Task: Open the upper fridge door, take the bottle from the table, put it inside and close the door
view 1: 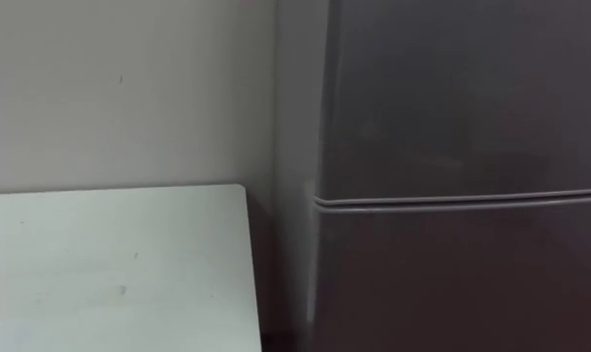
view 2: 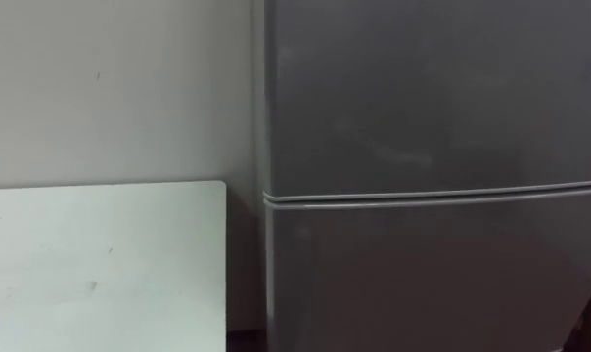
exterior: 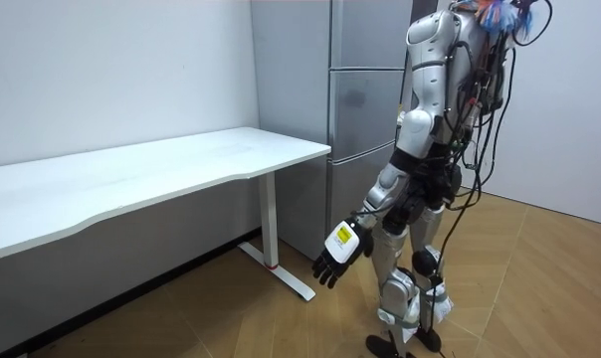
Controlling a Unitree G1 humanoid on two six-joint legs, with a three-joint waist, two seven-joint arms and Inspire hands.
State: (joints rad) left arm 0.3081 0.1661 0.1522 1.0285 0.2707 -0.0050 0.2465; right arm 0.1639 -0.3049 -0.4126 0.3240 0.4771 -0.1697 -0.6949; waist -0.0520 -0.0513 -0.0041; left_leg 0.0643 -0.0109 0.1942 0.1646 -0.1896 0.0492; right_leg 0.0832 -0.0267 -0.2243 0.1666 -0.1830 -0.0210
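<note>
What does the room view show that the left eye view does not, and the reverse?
Room view adds: the robot standing before the fridge, its left hand hanging open beside its leg, the table legs and the wooden floor. Left eye view adds: a closer look at a seam between two of the fridge's doors. Both share: the grey fridge, the white table top, the wall.

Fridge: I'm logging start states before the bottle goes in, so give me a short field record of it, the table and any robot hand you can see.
fridge: grey, directly in front of the standing robot
upper door: shut
lower door: shut
table: white, left of the fridge, against the wall
left robot hand: hangs low at its side, fingers relaxed, holding nothing
task step: upper door not yet opened
</note>
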